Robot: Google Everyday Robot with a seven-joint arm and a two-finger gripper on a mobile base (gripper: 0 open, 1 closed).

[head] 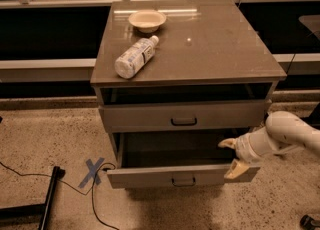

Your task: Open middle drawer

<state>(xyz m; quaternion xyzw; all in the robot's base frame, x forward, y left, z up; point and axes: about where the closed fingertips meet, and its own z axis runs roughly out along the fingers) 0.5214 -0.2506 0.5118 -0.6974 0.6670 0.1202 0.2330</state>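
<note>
- The middle drawer (150,176) of a grey-brown desk (225,49) stands pulled well out, its dark inside showing.
- The white arm's tool (231,156) is at the drawer's right front corner. Its fingers are spread, one inside the front panel and one outside, moving up while the drawer stays still.
- A bowl (146,20) and a toppled bottle (135,57) rest on top.
</note>
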